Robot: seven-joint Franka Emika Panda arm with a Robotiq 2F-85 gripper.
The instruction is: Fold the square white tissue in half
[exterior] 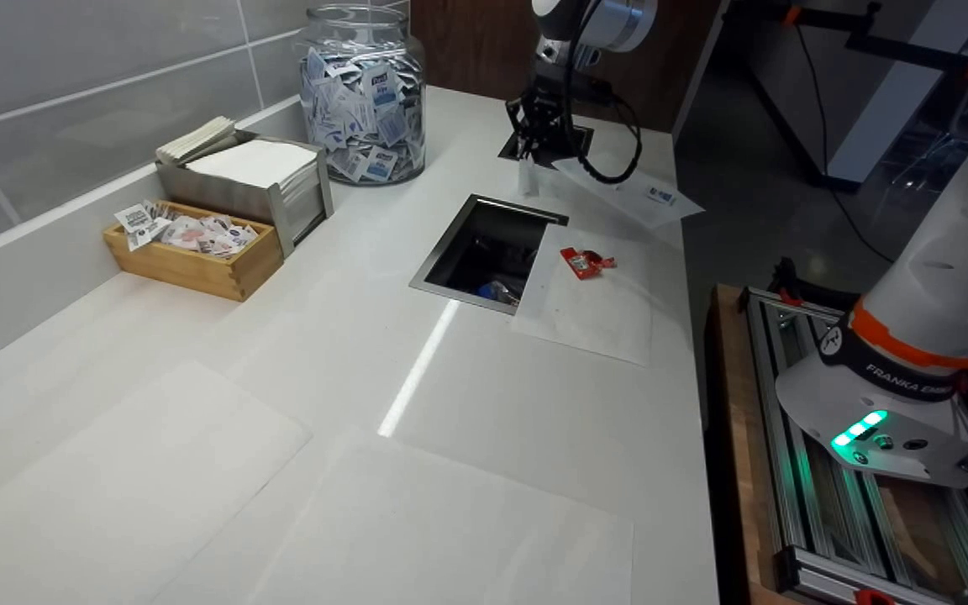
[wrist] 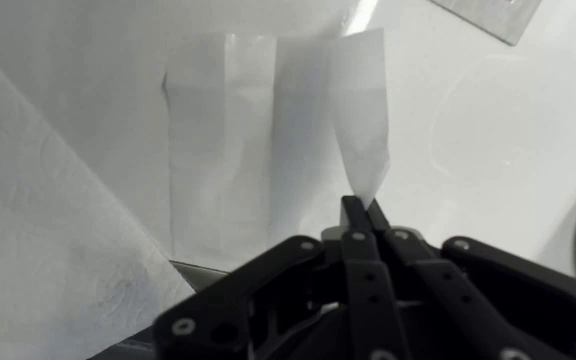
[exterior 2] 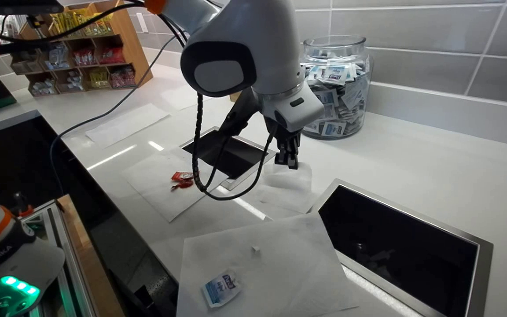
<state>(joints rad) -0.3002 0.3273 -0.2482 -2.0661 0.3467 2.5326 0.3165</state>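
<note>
Tissue of thin, creased white paper (wrist: 200, 150) is lying partly flat on the glossy white countertop (exterior 2: 447, 125), just beside a rectangular metal-rimmed opening (exterior 2: 484, 264). Your black two-fingered gripper (wrist: 364, 204) is pinching one lifted end, its jaws standing together on the paper, and in the wrist view you are seeing that raised flap narrowing toward the grip. Near the tissue, a larger white paper sheet (exterior 2: 280, 259) is overlapping the opening's rim and bearing a blue-and-white sachet (exterior 2: 222, 288). A clear glass jar (exterior 2: 333, 49) is holding many small sachets.
</note>
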